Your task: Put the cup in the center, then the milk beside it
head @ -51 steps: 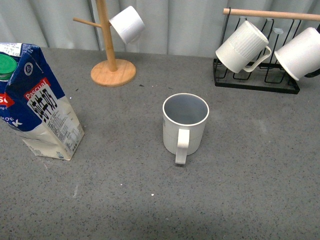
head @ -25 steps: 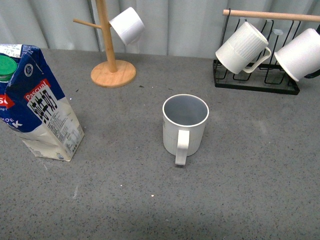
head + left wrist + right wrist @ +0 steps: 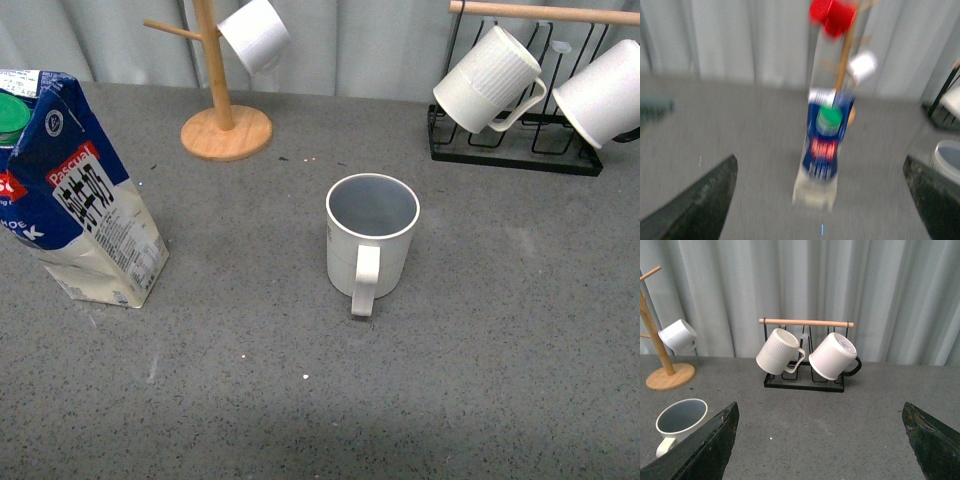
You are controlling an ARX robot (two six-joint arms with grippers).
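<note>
The cup (image 3: 370, 245) stands upright in the middle of the grey table, grey-blue inside, handle toward me; the right wrist view shows the cup (image 3: 681, 421) at its edge. The milk (image 3: 72, 195), a blue-and-white carton with a green cap, stands at the left of the table. In the blurred left wrist view the milk (image 3: 824, 145) is straight ahead of my left gripper (image 3: 820, 200), which is open and well short of it. My right gripper (image 3: 820, 440) is open over bare table, facing the rack. Neither arm shows in the front view.
A wooden mug tree (image 3: 222, 110) with a smooth white mug (image 3: 255, 35) stands at the back left. A black wire rack (image 3: 515, 150) at the back right holds a ribbed white mug (image 3: 488, 78) and a plain white mug (image 3: 605, 95). Grey curtain behind.
The front view has shifted slightly: everything sits a little higher in the picture than before. The cup and the milk keep their places on the table.
</note>
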